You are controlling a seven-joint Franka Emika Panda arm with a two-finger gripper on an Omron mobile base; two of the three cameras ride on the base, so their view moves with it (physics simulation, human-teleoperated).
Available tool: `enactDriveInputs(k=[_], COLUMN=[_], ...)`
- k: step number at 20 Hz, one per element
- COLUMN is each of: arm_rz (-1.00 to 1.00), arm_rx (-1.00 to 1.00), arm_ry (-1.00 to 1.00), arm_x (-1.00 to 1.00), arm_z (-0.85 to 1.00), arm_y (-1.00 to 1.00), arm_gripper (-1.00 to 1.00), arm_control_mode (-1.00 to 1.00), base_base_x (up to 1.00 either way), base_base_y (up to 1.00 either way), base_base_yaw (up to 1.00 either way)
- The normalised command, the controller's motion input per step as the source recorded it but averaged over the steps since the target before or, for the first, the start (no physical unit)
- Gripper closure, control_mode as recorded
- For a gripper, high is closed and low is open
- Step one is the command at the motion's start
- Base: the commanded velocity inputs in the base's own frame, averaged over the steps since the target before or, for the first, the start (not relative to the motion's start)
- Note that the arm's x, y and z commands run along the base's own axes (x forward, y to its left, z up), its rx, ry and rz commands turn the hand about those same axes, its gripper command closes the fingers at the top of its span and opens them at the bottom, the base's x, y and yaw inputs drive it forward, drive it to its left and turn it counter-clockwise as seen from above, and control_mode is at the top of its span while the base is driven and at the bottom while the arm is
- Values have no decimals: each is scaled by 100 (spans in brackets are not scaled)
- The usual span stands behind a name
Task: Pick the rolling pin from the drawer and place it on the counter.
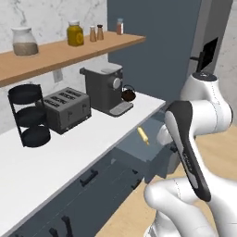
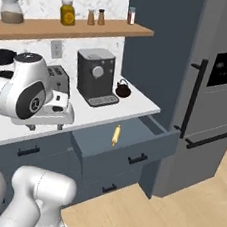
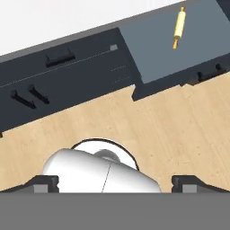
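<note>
Two-finger gripper (image 3: pixel 115 182) wide, empty, well above the floor. Slim tan-yellow wooden rolling pin (image 2: pixel 116 135) lies mid-floor of open slate-blue drawer (image 2: pixel 131 149); risks: clipping the front panel, pin rolling.

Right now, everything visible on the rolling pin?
The rolling pin is a small slim cylinder, tan-yellow, light wood by its look, with a narrow handle at each end. It lies flat on the floor of the open drawer, apart from the walls, roughly crosswise to the drawer front. Only the drawer floor touches it; the open gripper is well clear.
</note>
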Motion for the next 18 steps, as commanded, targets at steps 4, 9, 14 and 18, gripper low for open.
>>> enactDriveInputs(k=[4, 9, 14, 18], arm_rz=[0, 0, -7, -25], arm_rx=[0, 0, 0, 9], arm_ry=[0, 3, 15, 23], arm_x=[0, 15, 65, 66], arm_z=[0, 0, 0, -12], arm_y=[0, -1, -65, -100], arm_gripper=[-100, -100, -100, -100], arm_control_mode=[100, -100, -100, -100], base_base_x=[18, 35, 0, 0], base_base_y=[96, 18, 0, 0], base_base_yaw=[-20, -3, 0, 0])
